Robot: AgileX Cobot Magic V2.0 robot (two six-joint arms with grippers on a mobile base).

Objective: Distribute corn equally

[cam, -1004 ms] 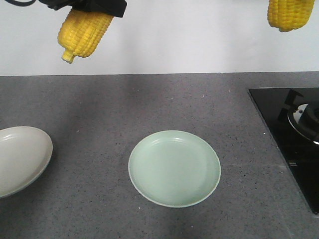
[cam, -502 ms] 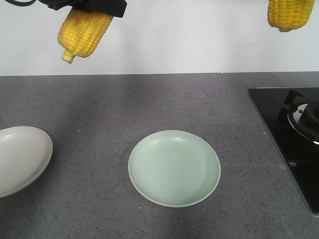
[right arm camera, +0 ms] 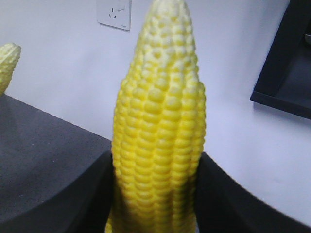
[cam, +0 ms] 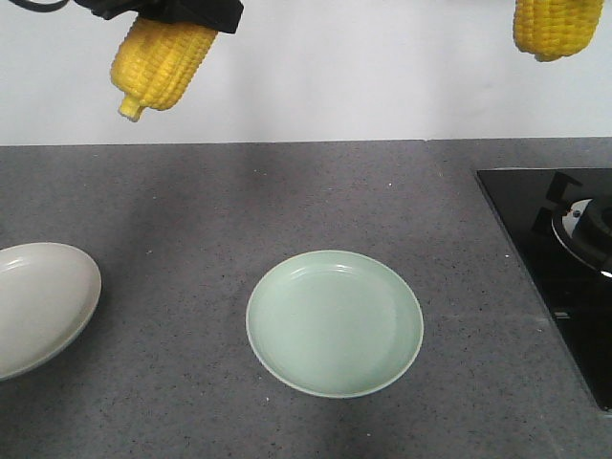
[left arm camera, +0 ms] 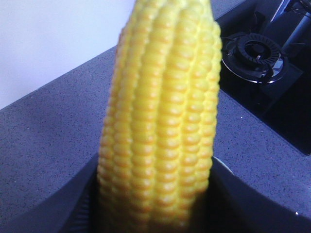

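Observation:
Two cobs of corn hang high above the grey counter. In the front view my left gripper (cam: 186, 13) is shut on one yellow cob (cam: 158, 62) at the top left, stub end tilted down. The left wrist view shows that cob (left arm camera: 163, 121) clamped between the dark fingers of my left gripper (left arm camera: 155, 204). A second cob (cam: 553, 29) hangs at the top right of the front view. My right gripper (right arm camera: 153, 194) is shut on it, and the cob (right arm camera: 158, 126) points tip away from the camera. The tip of another cob (right arm camera: 7, 63) shows at the left edge.
A pale green plate (cam: 335, 323) lies mid-counter with nothing on it. A beige plate (cam: 38, 306), also bare, sits at the left edge. A black glass hob (cam: 559, 258) with a burner (left arm camera: 255, 51) fills the right side. A white wall stands behind, with a socket (right arm camera: 114, 13).

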